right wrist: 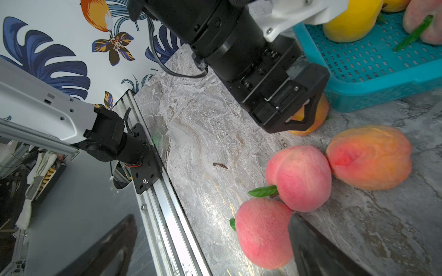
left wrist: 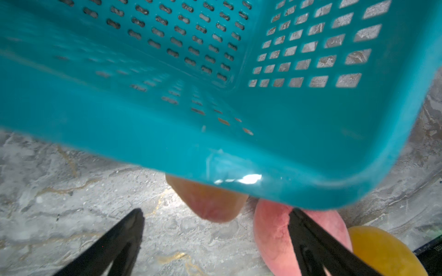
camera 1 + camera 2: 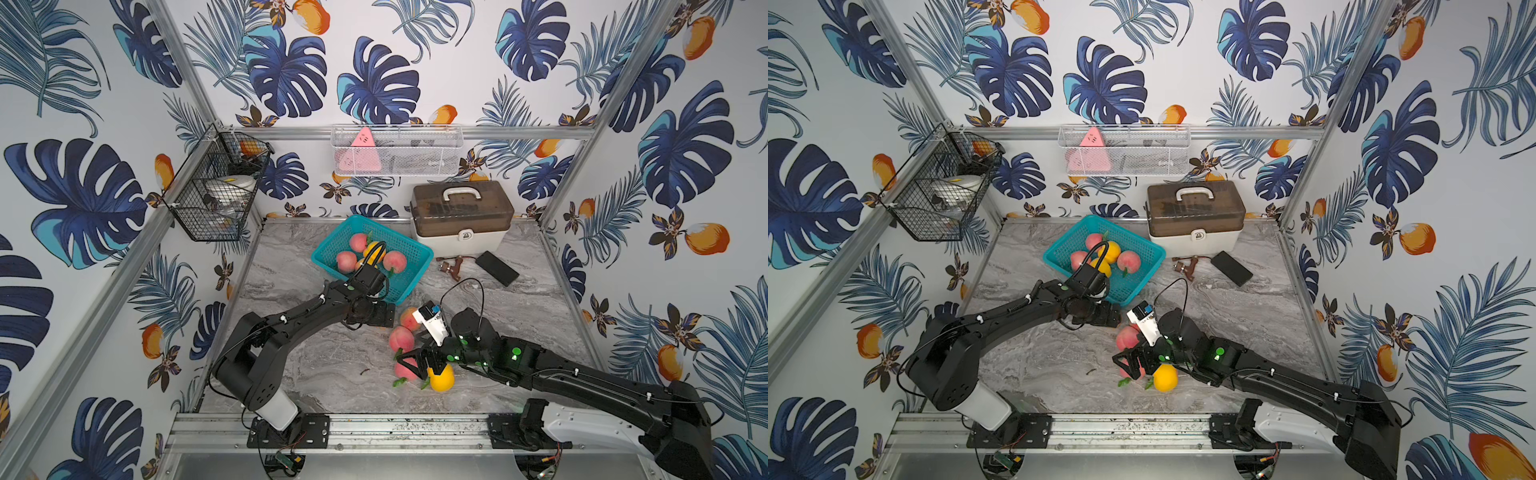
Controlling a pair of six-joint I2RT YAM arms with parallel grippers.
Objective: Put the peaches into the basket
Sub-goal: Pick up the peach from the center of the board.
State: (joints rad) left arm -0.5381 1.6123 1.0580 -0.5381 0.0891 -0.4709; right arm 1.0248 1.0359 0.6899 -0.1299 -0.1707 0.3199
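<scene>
Arms reach low beside peaches, left fingers and right fingers spread.

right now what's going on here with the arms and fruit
Two robot arms are loading toy peaches into the teal perforated plastic basket, which holds about five. Five more lie on the grey marble-look table. The left gripper, fingers open, is at an orange-pink peach by the basket's corner; the right gripper, also open, hangs by a pink-red peach.
</scene>
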